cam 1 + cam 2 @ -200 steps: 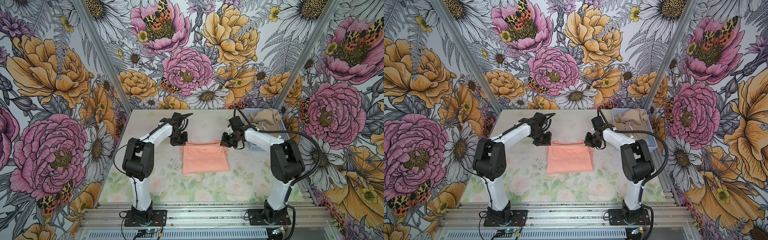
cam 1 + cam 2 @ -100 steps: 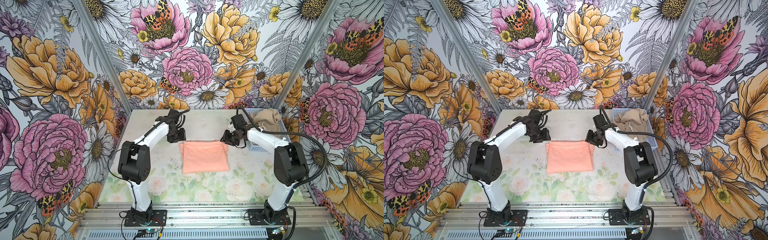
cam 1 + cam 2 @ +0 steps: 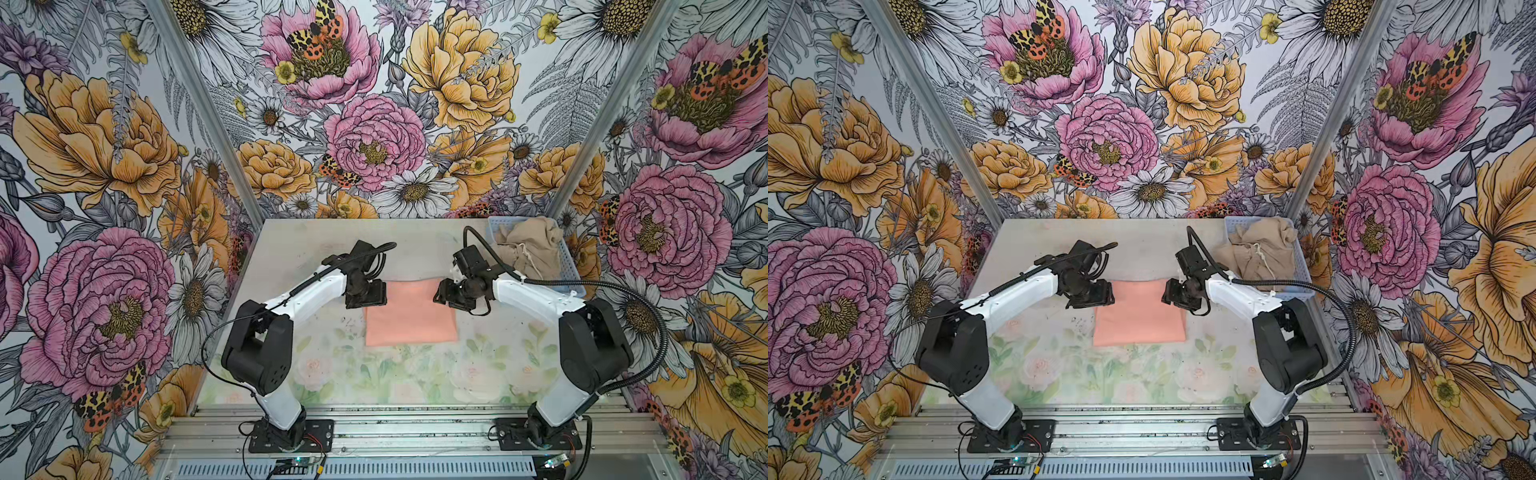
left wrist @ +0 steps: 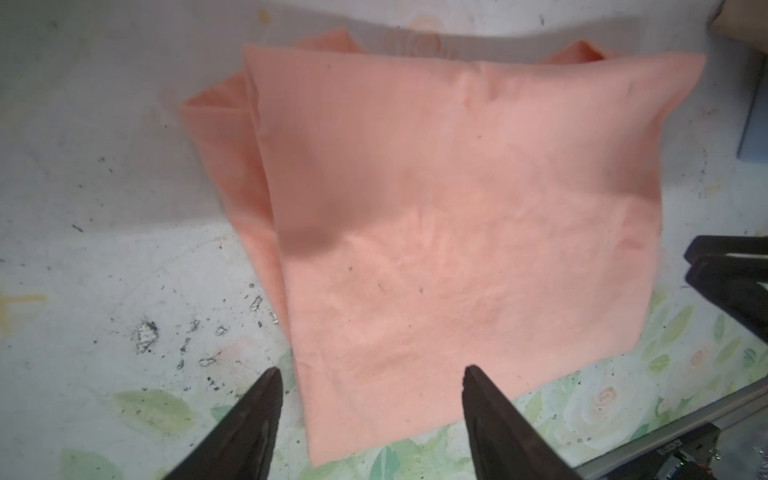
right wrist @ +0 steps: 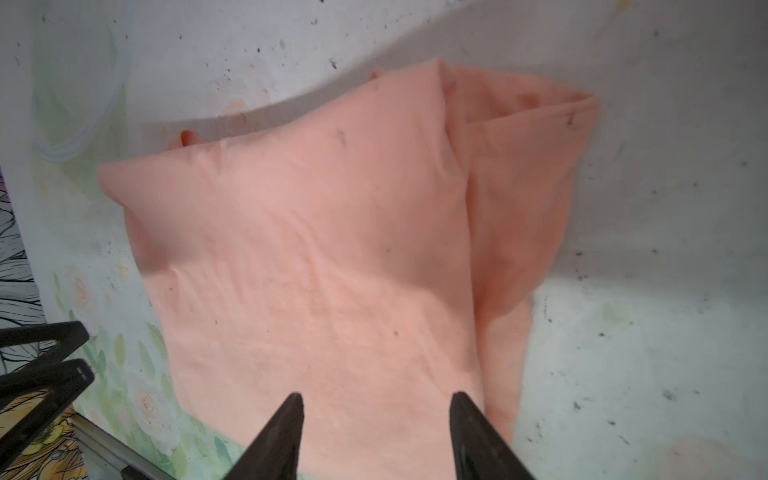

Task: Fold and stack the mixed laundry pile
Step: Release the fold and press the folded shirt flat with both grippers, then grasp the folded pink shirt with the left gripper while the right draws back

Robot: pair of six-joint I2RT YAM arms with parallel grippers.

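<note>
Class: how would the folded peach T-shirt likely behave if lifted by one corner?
Probably floppy: the T-shirt shows soft creases and loose side layers, so it would likely unfold. Lying thin and flat, it seems light.

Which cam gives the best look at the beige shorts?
A top view: the beige shorts lie crumpled in the blue basket, drawstring visible; both top views show them alike. Left wrist catches only a beige sliver at its edge, probably them. Right wrist shows only the pink T-shirt.
</note>
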